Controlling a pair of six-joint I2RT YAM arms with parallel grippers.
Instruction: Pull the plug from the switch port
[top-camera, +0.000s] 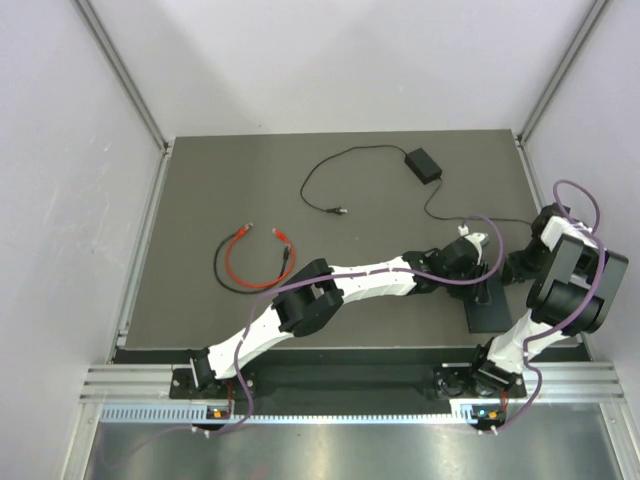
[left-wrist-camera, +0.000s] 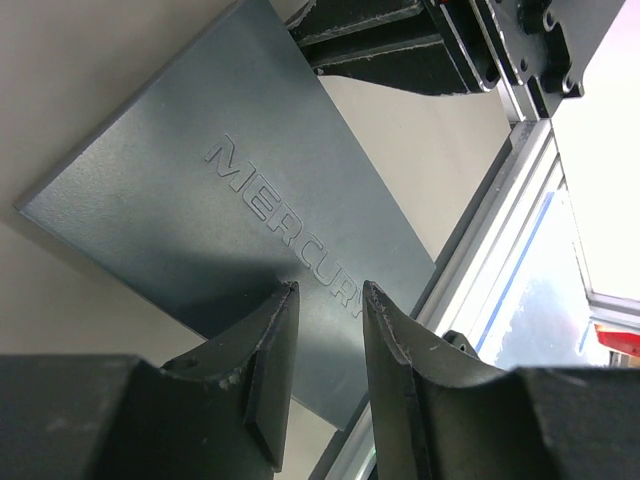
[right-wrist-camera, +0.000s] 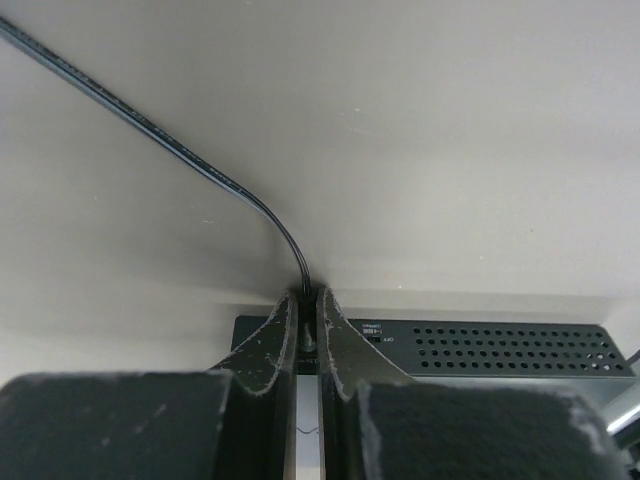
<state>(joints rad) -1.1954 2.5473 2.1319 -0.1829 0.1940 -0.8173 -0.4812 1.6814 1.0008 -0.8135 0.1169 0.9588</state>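
- Far left on the table (top-camera: 190, 190), a red and black patch-cable loop (top-camera: 232, 265) lies well apart from the work and plays no part.
- The power brick (top-camera: 422, 163) sits toward the back. Its thin cord (right-wrist-camera: 215, 178) runs forward to the switch.
- The left gripper (left-wrist-camera: 328, 295) is over the flat lid of the Mercury switch box (left-wrist-camera: 200, 200). Its jaws are parted and nothing is between them. Whether the fingertips press on the lid I cannot tell.
- The box lies at the near right of the table. It looks light and slick-bottomed, so it will likely slide with the pull unless it is pinned from above.
- The switch port is in the box's vented edge, hidden behind the right fingertips.
- The right gripper (right-wrist-camera: 305, 296) is clenched on the plug (right-wrist-camera: 305, 330), just where the cord enters the edge.
- The plug is probably small, stiff and held by friction only.
- The grip belongs on the plug's rigid barrel, not the limp cord, which could stretch or tear at its joint.
- The pull should run straight out along the port's axis, since a sideways tug may bend the pin.
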